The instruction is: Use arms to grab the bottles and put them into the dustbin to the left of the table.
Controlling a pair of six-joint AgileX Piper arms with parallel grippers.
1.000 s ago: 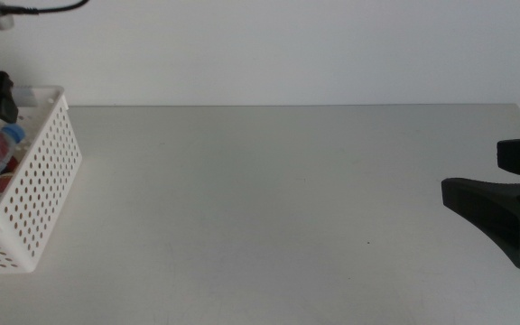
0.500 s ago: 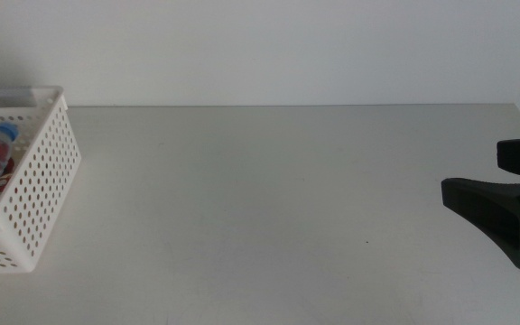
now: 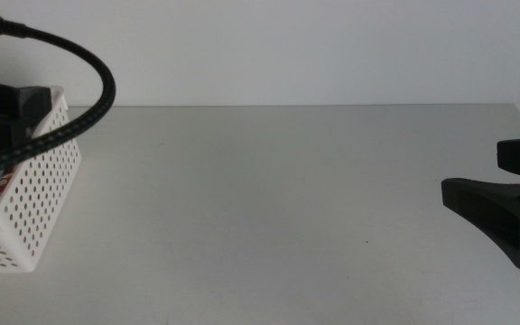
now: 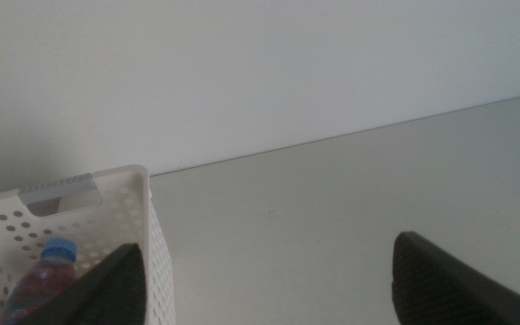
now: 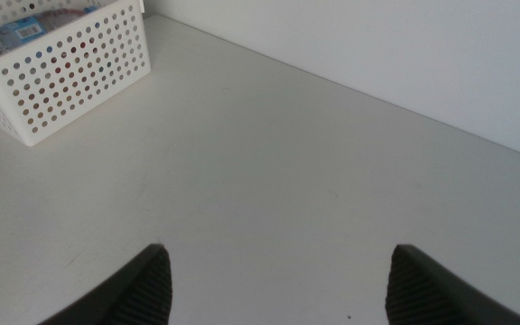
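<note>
The left gripper [image 4: 264,284] holds its dark jaws spread wide and empty, beside the white perforated plastic dustbin [image 4: 156,244] at the light-grey tabletop's [image 3: 269,199] left edge, its thick black cable [image 3: 79,63] arching above. A small clear blue-capped water bottle [image 4: 48,271] lies in that dustbin. The right gripper [image 5: 278,284], jaws equally wide with nothing between them, waits over the table's right side.

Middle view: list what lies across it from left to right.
White dustbin with the left gripper and its black cable over it → bare grey table → right gripper waiting at the right edge.
</note>
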